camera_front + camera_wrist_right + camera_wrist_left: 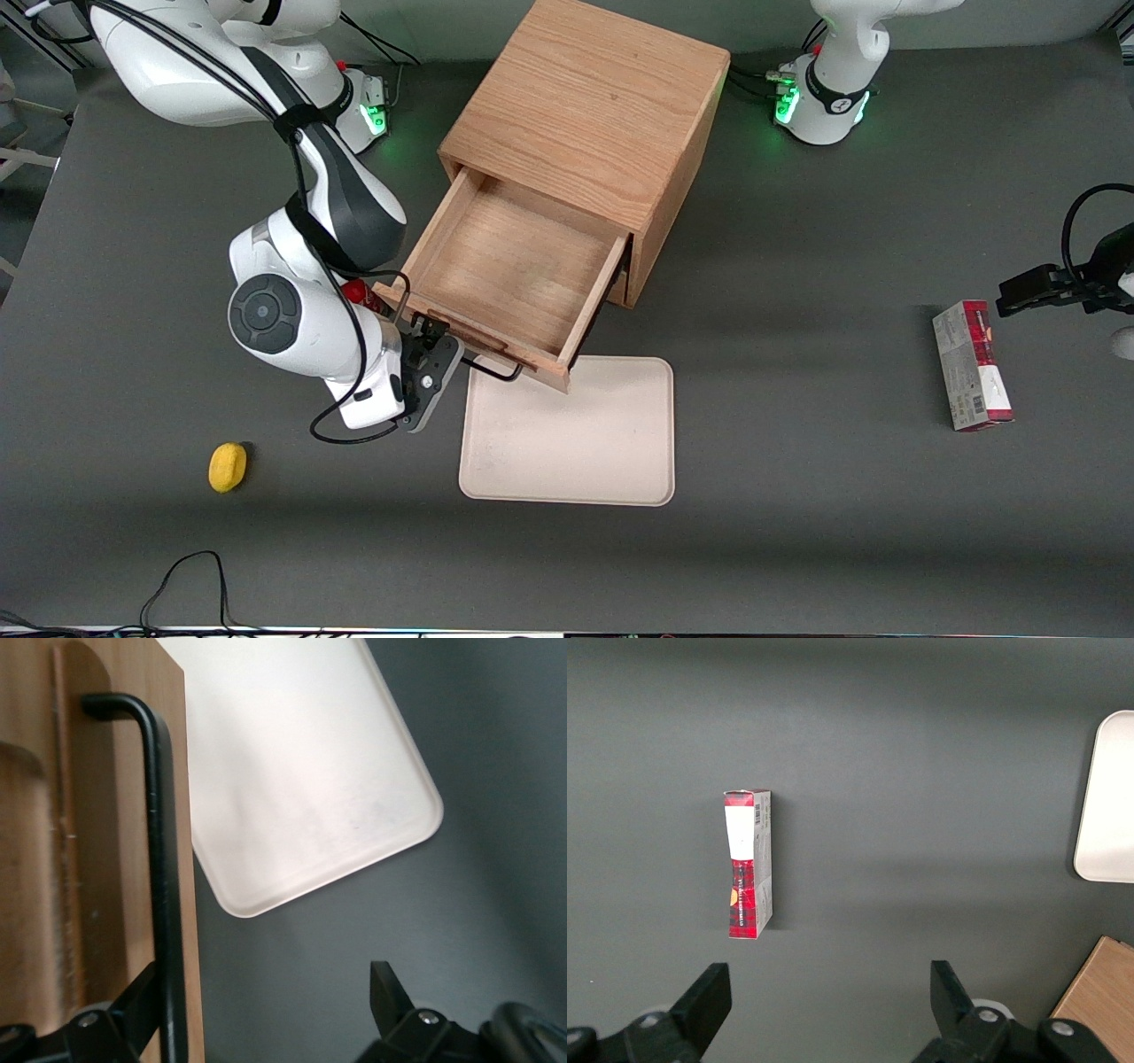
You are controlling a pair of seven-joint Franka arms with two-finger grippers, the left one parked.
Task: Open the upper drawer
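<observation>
Light-oak upper drawer (509, 266) stands pulled out from the cabinet (589, 106) near the table's farther edge, front facing the tray (576, 443); the gripper (434, 354) is spread wide at its black handle (159, 859).

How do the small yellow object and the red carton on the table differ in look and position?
The yellow object is small, rounded and plain; the red carton is a long printed box lying flat. The yellow object lies toward the working arm's end, near the gripper at the upper drawer; the carton lies toward the parked arm's end. Both rest on the table.
</observation>
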